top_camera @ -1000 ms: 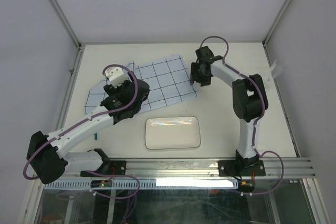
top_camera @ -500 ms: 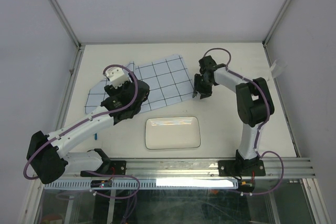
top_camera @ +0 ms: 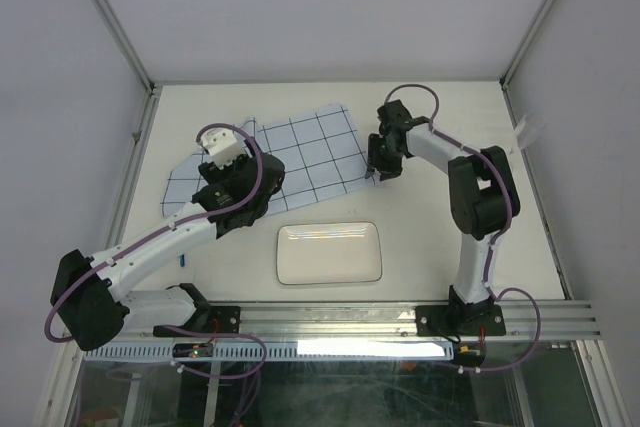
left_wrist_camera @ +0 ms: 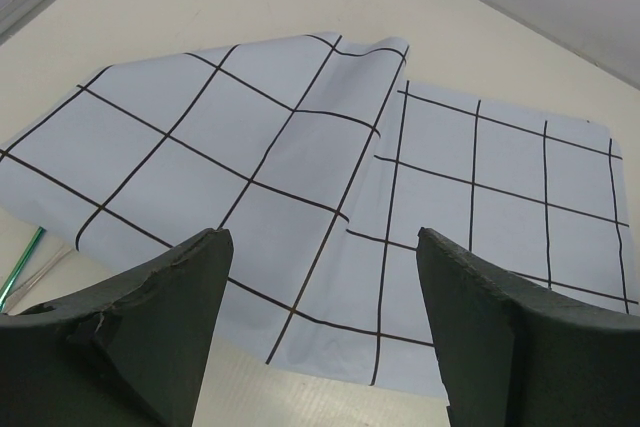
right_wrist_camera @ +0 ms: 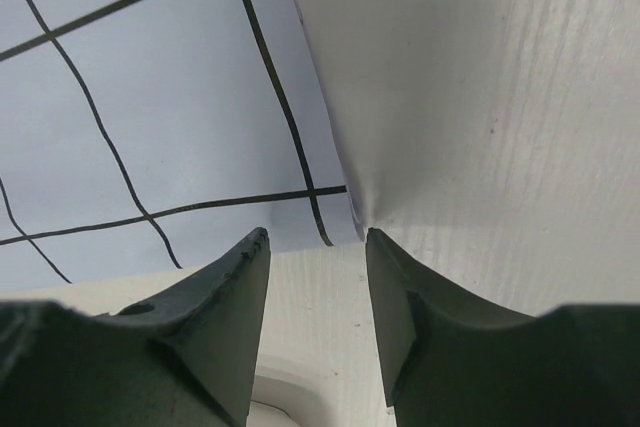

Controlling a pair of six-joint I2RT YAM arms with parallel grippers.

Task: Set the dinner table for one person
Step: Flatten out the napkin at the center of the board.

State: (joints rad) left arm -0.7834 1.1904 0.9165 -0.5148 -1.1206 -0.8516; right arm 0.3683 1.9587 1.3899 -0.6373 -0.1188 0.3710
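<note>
**Top external:** The dinner table point(top_camera: 450, 117), a matte cream slab edged by rails, carries a thin pale-blue grid cloth point(top_camera: 310, 147) at centre-far. A glossy white rectangular plate point(top_camera: 330, 253) lies nearer.

**Left wrist:** The left gripper point(left_wrist_camera: 322, 242) hangs spread wide and empty over the cloth's raised fold, probably to flatten it.

**Right wrist:** The right gripper point(right_wrist_camera: 315, 237), jaws slightly parted and empty, sits at the cloth's near right corner, probably to pinch it.
</note>
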